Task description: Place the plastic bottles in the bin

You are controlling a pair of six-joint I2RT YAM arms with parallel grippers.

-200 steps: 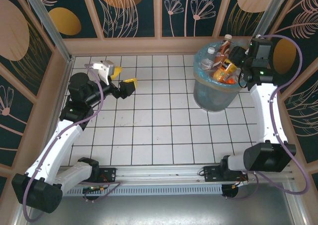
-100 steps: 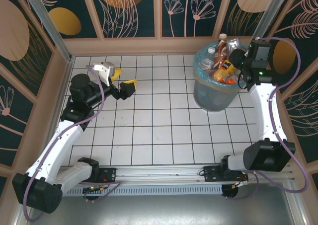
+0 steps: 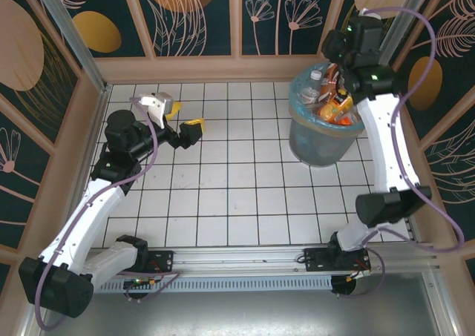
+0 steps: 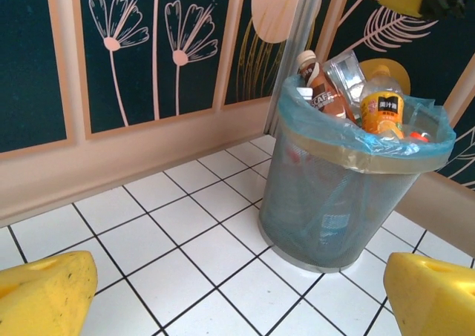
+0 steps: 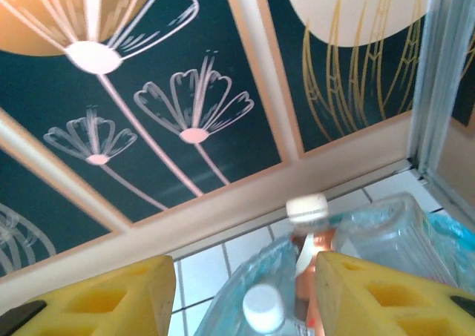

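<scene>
The bin [image 3: 320, 136], grey mesh lined with a light-blue bag, stands at the far right of the tiled floor. Several plastic bottles stick out of it: an orange one [image 3: 334, 106], a clear one [image 3: 314, 84] and a brown one [image 3: 332, 73]. My right gripper [image 3: 335, 58] hovers over the bin's far rim, open. In the right wrist view a white-capped clear bottle [image 5: 263, 308] and the brown bottle [image 5: 306, 232] lie below its yellow fingers [image 5: 111, 299], untouched. My left gripper [image 3: 182, 118] hangs open and empty over the far-left tiles. The left wrist view shows the bin [image 4: 341, 188] ahead.
Wooden-framed dark panels with flower prints wall the table at the back and both sides. The bin sits close to the back right corner. White tiles stretch between the two arms. A metal post [image 5: 445, 69] stands in that corner.
My right arm has lifted and swung from the bin's right rim to above its far side. The left arm has not moved.
</scene>
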